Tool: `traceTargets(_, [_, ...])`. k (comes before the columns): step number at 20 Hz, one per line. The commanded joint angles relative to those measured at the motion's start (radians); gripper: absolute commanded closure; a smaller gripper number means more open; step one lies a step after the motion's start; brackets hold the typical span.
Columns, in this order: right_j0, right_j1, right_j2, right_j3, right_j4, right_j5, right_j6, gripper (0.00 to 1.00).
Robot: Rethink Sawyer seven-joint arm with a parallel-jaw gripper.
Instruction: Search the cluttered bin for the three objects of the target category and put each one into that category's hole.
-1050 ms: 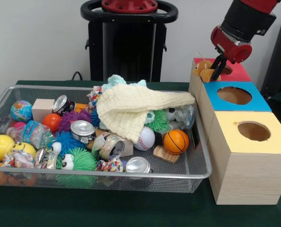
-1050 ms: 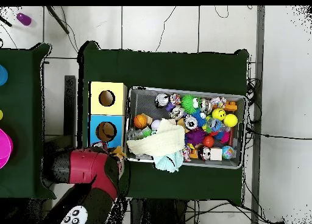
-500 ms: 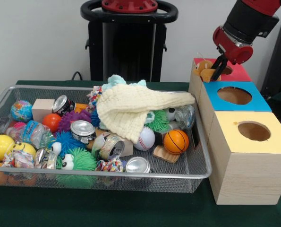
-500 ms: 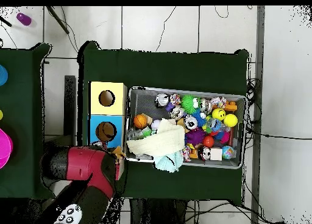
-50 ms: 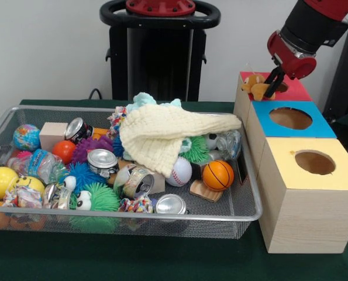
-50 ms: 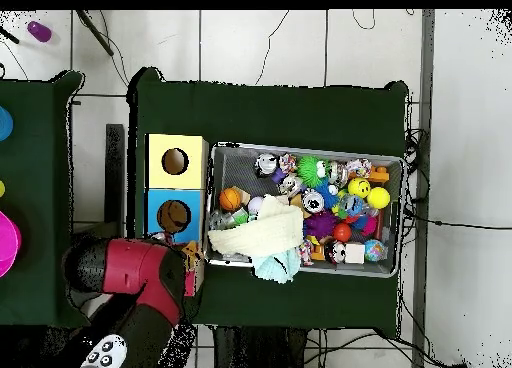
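My gripper point(image 5: 269, 89) hangs over the left part of the red-topped box point(image 5: 295, 90), at the rim of its hole. It is shut on a small tan-orange object point(image 5: 255, 86) that sticks out to the left over the box's edge. In the overhead view the red arm covers the red box, and the tan object point(image 6: 190, 251) peeks out beside the bin's corner. The wire bin point(image 5: 247, 206) holds balls, cans, fuzzy toys and wooden pieces, partly hidden under a cream cloth point(image 5: 162, 132).
A blue-topped box point(image 5: 290, 118) and a yellow-topped box point(image 5: 314, 162) stand in a row in front of the red one, each with a round hole. A basketball point(image 5: 218, 174), a baseball point(image 5: 179, 171) and a wooden block point(image 5: 52, 134) lie in the bin.
The arm has drawn slightly to the right in the front view, and the tan object has shifted a little with it.
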Motion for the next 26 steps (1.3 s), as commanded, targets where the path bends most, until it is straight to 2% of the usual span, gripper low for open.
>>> traceTargets(1, [0.007,0.067,0.128,-0.04,0.08,0.191,0.293,1.0])
traceTargets(6, [-0.001,0.038,0.13,-0.051,0.091,0.266,0.279,1.0])
traceTargets(9, [0.003,0.037,0.128,-0.042,0.103,0.263,0.271,1.0])
traceTargets(16, [0.021,0.024,0.133,0.019,0.138,0.174,0.252,1.0])
traceTargets(21, [0.036,0.031,0.14,0.065,0.183,0.072,0.255,1.0])
traceTargets(26, [0.046,0.053,0.132,0.051,0.21,0.055,0.269,1.0])
